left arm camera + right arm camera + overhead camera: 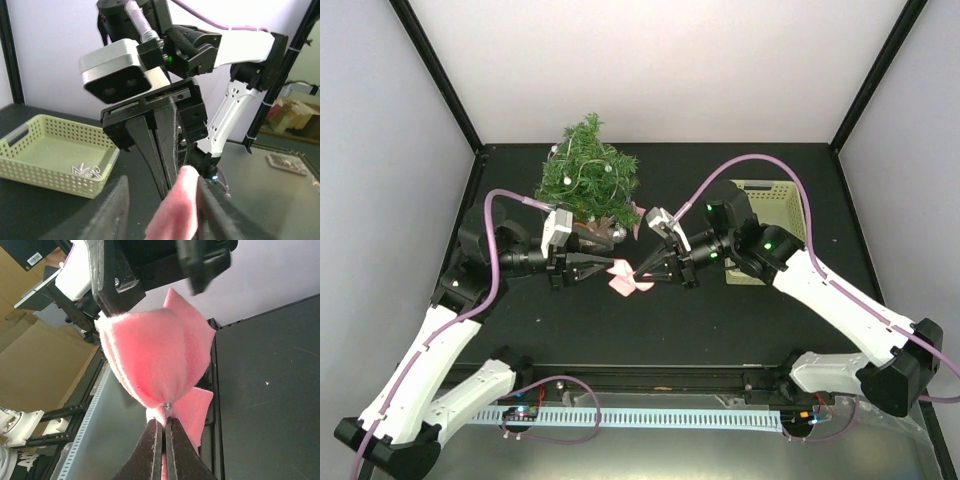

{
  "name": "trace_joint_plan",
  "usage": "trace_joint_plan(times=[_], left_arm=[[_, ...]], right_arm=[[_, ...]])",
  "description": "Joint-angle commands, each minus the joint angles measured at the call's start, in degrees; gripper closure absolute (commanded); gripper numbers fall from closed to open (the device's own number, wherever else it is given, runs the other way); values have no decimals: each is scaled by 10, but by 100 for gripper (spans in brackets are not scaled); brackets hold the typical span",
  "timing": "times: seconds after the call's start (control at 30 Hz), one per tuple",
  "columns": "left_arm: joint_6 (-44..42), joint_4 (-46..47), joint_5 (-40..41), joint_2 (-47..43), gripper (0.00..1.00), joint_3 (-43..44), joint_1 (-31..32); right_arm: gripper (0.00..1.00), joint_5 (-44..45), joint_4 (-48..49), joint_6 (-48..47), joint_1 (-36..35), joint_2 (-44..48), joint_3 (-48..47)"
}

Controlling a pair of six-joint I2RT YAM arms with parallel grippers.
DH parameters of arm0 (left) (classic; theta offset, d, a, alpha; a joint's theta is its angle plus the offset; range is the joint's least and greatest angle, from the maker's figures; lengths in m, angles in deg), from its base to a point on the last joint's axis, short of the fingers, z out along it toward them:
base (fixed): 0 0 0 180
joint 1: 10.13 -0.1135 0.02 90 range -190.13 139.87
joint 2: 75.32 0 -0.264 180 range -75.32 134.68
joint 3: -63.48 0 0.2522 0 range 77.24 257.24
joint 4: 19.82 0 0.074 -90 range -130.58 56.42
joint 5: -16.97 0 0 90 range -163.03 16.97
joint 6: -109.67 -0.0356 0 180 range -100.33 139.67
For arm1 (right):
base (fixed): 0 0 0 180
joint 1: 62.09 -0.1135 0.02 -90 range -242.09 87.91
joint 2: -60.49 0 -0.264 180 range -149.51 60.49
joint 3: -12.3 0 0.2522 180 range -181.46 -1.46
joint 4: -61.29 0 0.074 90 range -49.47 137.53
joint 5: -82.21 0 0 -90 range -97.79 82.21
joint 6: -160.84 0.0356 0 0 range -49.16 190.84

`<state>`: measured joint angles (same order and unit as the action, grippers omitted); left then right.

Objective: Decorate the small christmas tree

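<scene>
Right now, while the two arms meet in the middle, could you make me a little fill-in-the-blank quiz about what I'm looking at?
1. The right claw is shut on a ____ felt bow.
2. The left claw's fingers stand on either side of that same ____.
3. The small christmas tree stands on the robot's own ____ side.
4. The lattice basket is pale ____.

Missing words: pink; bow; left; green.

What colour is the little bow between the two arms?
The bow is plain pink, with no pattern. The right wrist view shows it best.
</scene>
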<state>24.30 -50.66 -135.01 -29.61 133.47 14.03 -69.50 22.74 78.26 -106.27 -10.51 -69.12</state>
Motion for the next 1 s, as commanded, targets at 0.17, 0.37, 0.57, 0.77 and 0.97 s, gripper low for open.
trace_joint_plan(times=[0.17,0.37,0.57,0.77,0.97], left_arm=[[-8,32,-17,-22,42,-6,2],[-3,37,-24,-7,48,-14,3],[-3,42,-31,0,55,-17,2],[-3,48,-35,1,84,-21,3],[-17,44,29,-15,98,-22,3]], right_arm=[[99,5,20,13,-3,21,8],[99,-5,32,25,-4,16,8],[99,-13,41,32,-4,13,6],[99,-12,42,31,-4,10,5],[85,27,45,7,-4,20,3]])
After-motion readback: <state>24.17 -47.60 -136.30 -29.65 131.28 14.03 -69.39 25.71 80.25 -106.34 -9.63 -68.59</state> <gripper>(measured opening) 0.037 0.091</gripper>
